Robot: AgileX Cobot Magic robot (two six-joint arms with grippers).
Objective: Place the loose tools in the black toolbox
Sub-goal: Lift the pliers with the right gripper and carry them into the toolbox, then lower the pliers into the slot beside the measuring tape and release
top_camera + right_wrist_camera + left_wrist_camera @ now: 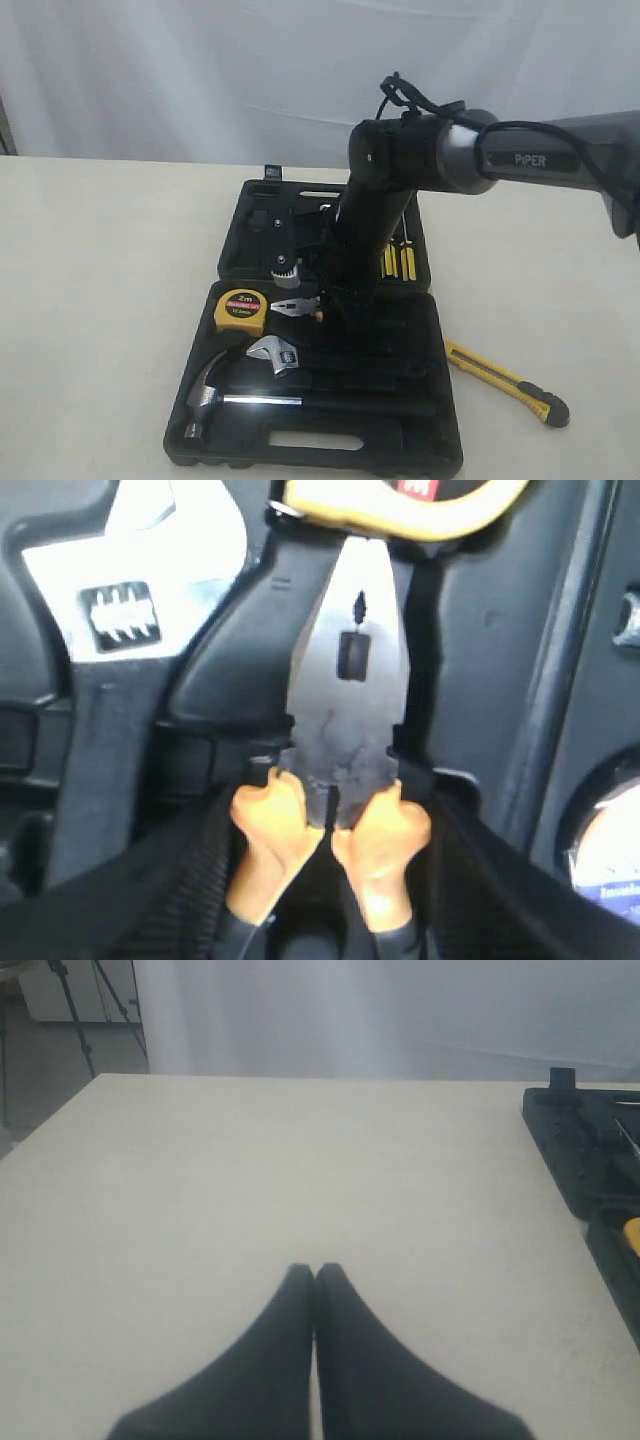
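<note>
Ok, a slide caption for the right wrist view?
Right tool grips the pliers by their orange handles, steel head in the black toolbox beside the wrench.

You've got a pale cream counter [100, 250] backed by a white curtain [200, 70]. Past its corner, tripod legs [72, 1010] stand on grey floor [40, 1080].

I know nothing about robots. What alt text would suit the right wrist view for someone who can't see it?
Steel-nosed pliers with orange handles are clamped by the right gripper, whose dark fingers press each handle, at a moulded recess of the black toolbox. The nose points at the yellow tape measure; an adjustable wrench lies beside.
</note>
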